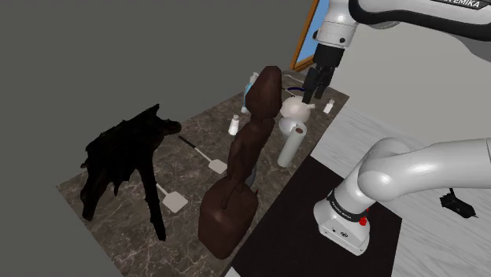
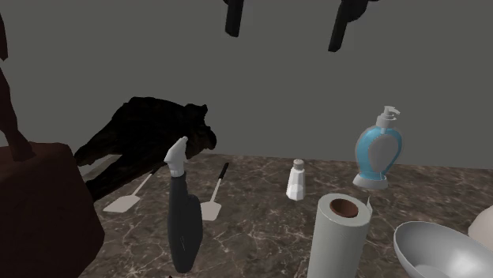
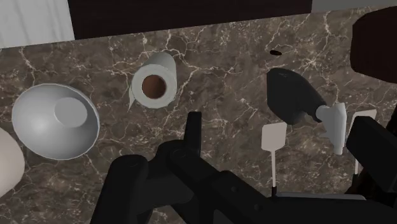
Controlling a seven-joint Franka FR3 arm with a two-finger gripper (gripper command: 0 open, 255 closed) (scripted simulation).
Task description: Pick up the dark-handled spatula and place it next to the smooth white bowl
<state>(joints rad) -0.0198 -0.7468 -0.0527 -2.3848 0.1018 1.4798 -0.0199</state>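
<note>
My tool (image 1: 318,94) hangs spread and empty over the counter (image 2: 261,229) near the bowl (image 3: 56,121), while the spatula (image 2: 212,207) lies flat mid-counter just beside the bottle (image 2: 183,221); it looks light, stiff and thin, so I'd pinch across its narrow dark handle.

The white arm (image 1: 409,165) rises from its base (image 1: 344,218), bends at a rounded elbow and passes out at the shoulder view's right edge, then comes in again along the top edge. Its wrist (image 1: 338,30) turns downward, and the black jaws hang from it, pointing down. The two fingers (image 2: 234,16) stand well apart, clasping nothing between them.
</note>
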